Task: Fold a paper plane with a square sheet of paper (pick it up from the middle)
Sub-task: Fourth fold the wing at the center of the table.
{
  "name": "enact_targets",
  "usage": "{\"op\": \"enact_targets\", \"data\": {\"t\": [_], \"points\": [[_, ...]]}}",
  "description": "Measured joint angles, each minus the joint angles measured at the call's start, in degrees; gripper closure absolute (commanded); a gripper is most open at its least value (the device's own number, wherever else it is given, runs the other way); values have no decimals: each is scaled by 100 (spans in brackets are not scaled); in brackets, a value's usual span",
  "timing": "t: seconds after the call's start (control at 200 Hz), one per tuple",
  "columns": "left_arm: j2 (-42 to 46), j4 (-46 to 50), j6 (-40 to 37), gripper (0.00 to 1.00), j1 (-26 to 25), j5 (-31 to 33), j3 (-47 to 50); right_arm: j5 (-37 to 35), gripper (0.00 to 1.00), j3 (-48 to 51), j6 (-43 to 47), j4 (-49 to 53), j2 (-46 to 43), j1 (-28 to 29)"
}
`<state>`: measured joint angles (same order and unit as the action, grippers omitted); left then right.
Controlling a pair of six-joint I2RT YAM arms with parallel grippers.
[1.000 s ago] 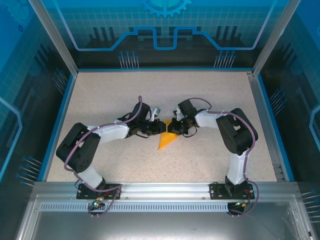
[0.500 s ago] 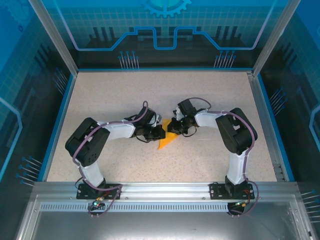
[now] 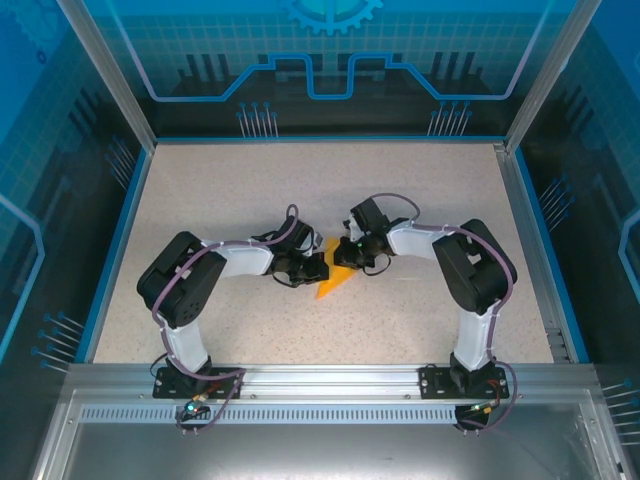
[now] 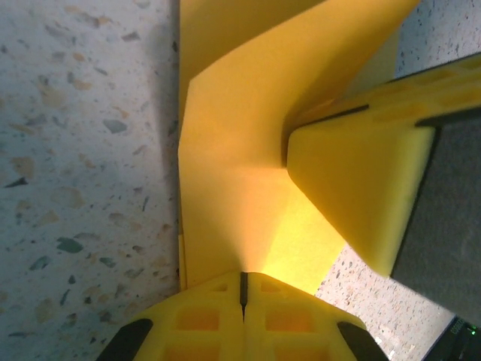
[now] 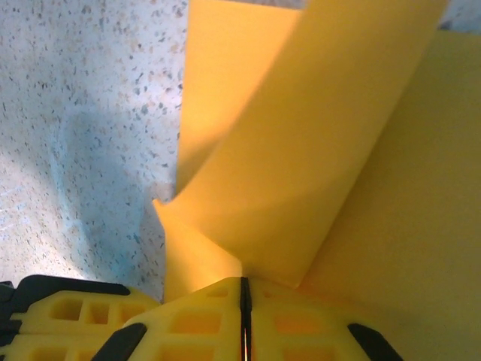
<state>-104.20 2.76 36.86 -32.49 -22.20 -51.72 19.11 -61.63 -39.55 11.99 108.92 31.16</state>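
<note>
Speckled table: it is carrying both arms and the work piece inside a blue-walled enclosure.

Left arm: it is standing at about 7 o'clock from the table centre, with its forearm lying toward 3 o'clock.

Right arm: it is standing at about 5 o'clock from the centre, with its forearm lying toward 9 o'clock. The two wrists are almost meeting at mid-table.

Orange-yellow paper: it is lying near the table centre, between the two wrists. It is partly folded and is tapering to a point aimed at 7 o'clock. In both wrist views a flap is standing up off the table along a crease, while other layers are lying flat.

Left gripper: it is sitting at the paper's 9 o'clock edge. In the left wrist view its yellow fingers are pressing together on the paper's edge, with no gap showing at the seam.

Right gripper: it is sitting at the paper's 1 o'clock side. In the right wrist view its fingers are clamping the raised flap where it is entering the seam.
</note>
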Motion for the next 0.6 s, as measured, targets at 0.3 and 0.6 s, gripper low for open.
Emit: {"op": "enact_targets", "data": {"t": [0.3,0.6], "points": [[0,-2,-94,100,0,-7,0,-227,90,-105,39,107,17,155],[0,-2,-101,100,0,-7,2,-341,91,-278,9,291,160,116]]}}
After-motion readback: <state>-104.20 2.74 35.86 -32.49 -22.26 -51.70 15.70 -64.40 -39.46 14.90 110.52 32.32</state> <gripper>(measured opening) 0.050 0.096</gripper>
